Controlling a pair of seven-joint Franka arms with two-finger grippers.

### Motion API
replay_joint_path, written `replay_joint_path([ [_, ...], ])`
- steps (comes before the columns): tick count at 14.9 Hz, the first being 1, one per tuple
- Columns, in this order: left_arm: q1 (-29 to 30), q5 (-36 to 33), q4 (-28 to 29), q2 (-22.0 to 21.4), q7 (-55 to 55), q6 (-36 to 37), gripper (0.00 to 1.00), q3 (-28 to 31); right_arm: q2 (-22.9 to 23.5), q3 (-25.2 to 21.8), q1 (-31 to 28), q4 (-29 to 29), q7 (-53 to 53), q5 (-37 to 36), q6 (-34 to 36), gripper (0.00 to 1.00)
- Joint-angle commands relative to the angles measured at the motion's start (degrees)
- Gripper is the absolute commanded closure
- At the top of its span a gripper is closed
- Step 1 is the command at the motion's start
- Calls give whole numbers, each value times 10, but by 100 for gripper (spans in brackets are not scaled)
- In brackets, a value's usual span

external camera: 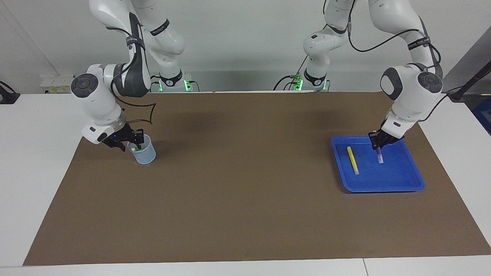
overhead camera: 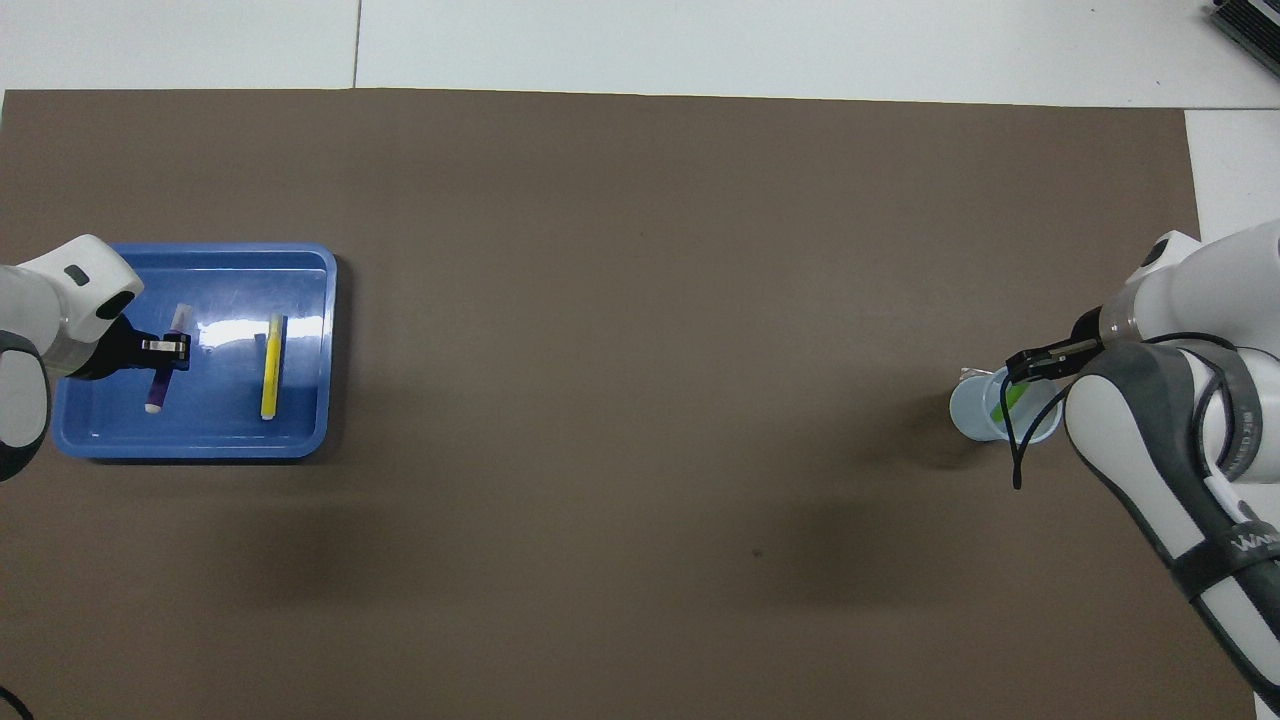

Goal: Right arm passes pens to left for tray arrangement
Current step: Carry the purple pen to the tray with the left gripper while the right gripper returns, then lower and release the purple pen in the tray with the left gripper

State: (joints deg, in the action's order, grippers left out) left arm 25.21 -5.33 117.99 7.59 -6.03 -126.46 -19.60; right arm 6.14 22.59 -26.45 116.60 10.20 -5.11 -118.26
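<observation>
The blue tray point(external camera: 399, 177) point(overhead camera: 232, 288) lies toward the left arm's end of the table. A yellow pen point(external camera: 353, 160) point(overhead camera: 270, 368) lies flat in it. My left gripper point(external camera: 378, 144) point(overhead camera: 165, 349) is low over the tray and shut on the purple pen point(external camera: 379, 155) point(overhead camera: 157, 388), whose pale tip points away from the robots. My right gripper point(external camera: 137, 138) point(overhead camera: 1020, 365) is at the rim of a small pale-blue cup point(external camera: 146, 155) point(overhead camera: 970, 415). The green pen point(external camera: 140, 146) point(overhead camera: 1010, 400) stands tilted in that cup, just under the gripper.
A large brown mat point(external camera: 245, 184) point(overhead camera: 640, 300) covers the middle of the white table. A black cable point(overhead camera: 1012, 450) hangs from the right arm beside the cup.
</observation>
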Motion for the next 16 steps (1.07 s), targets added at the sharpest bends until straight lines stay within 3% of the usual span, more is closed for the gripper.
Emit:
replay_joint_path([
  [1, 10, -20, -5, 33, -2, -39, 100, -5, 15, 9, -9, -11, -13, -13, -4, 46],
  [7, 13, -34, -2, 73, 2, -85, 100, -2, 17, 8, -10, -10, -13, -13, -4, 70],
  [11, 13, -86, 0, 88, 3, -99, 100, -1, 17, 8, -11, -11, -11, -14, 7, 100],
  [13, 12, -117, 4, 89, 2, -100, 100, -2, 16, 8, -11, -27, -4, -12, 38, 100],
  [16, 11, -124, 7, 89, 5, -103, 50, -2, 11, 9, -8, -85, 15, -6, 125, 100],
])
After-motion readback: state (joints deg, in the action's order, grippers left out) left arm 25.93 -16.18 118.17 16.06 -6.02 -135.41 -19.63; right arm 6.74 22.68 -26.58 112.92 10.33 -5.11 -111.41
